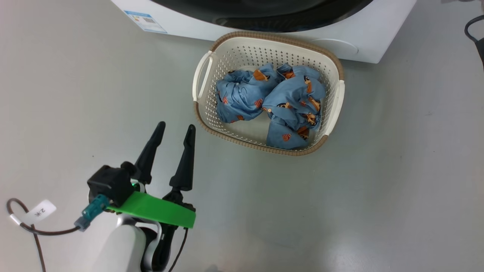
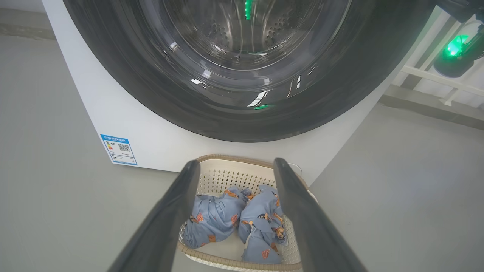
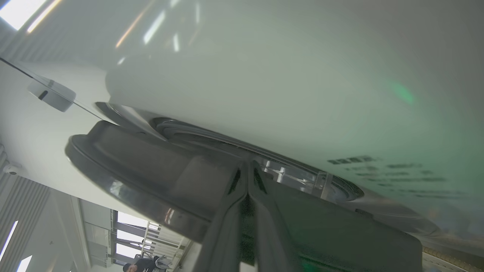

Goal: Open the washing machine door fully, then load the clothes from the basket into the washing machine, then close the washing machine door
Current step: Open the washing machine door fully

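While the left gripper (image 1: 176, 125) hovers with its tapered dark fingers spread wide and empty over smooth grey floor (image 1: 397, 181), near the left corner of the basket (image 1: 278, 37), the right gripper (image 3: 247, 166) has its fingers pressed together, tips at the seam between the washing machine door (image 3: 151, 170) and the glossy white washing machine (image 3: 264, 94); I cannot tell whether they touch it. The clothes (image 1: 272, 102) lie crumpled in the perforated cream basket, just before the machine, with open floor on its other sides. The left wrist view shows the steel drum behind the glass; the head view catches just the door's lower edge
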Controlling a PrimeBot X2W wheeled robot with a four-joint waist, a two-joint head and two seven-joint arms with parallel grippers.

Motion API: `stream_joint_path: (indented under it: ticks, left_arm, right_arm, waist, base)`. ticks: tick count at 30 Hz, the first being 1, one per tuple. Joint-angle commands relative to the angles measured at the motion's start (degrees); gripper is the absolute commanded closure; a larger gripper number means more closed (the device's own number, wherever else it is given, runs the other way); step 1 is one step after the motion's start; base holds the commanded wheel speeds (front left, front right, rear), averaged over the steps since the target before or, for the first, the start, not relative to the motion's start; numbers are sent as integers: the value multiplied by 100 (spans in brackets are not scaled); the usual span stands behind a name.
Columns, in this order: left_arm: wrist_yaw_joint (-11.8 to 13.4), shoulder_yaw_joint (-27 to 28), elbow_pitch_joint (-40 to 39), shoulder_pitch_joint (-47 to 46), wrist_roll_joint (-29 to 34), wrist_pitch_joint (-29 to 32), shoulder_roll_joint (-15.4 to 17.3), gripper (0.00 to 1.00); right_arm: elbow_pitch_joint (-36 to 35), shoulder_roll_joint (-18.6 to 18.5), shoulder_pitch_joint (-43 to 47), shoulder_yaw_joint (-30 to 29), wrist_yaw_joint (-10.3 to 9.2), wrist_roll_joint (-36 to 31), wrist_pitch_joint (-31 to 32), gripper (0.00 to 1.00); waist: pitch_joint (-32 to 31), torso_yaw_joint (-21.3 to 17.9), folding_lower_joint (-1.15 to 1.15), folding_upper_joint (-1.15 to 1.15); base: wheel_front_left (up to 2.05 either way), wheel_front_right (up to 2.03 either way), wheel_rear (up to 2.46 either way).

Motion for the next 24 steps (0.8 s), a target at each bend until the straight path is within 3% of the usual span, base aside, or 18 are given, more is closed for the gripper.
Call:
stream_joint_path:
  ticks: [1,9,24]
  left_arm:
    - [-9,153,-164,-94,-64,-37,128,0]
    - [-9,146,-155,-140,-77,-37,128,0]
    - [-9,197,39,70,151,-37,128,0]
  right_arm:
    - [-101,138,-131,31,-6,-90,24,100]
    - [-118,241,-201,203,-6,-175,189,100]
    - [-829,323,905,834,-6,-306,402,100]
  waist:
    - [39,28,0,0]
    - [51,13,0,0]
    - [-567,-231,0,0]
  base:
    - [0,0,0]
    - [0,0,0]
    - [0,0,0]
